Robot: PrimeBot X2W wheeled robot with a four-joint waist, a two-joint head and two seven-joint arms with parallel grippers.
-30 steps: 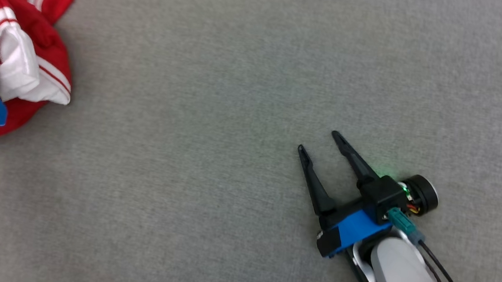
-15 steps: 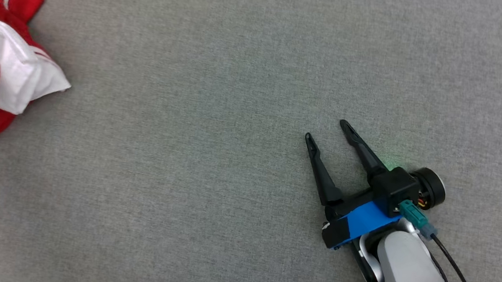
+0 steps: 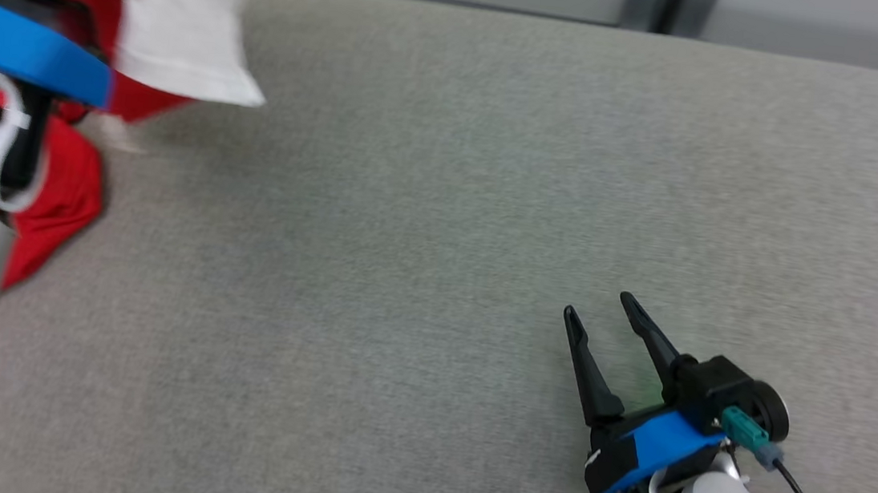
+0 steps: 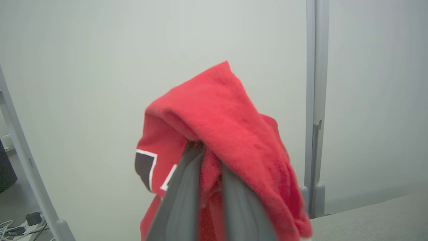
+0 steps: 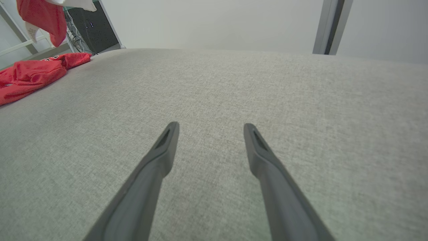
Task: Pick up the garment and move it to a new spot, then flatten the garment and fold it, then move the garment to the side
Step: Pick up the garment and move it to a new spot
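Left claw (image 4: 204, 157), clamped on the red garment (image 4: 217, 110), has now raised it; it hangs clear of the worktop (image 3: 443, 199). Transfer can proceed. Right claw (image 3: 598, 304): spread, empty.

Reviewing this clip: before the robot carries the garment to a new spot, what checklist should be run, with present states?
1. Left gripper shut on garment: ok, fabric pinched between its fingers.
2. Garment clear of the grey surface: ok, it hangs in the air.
3. Right gripper open, holding nothing: ok.
4. Bare surface for a new spot: ok, ahead of the right gripper.
5. Grip secure for carrying: cannot tell, fabric hides the contact.
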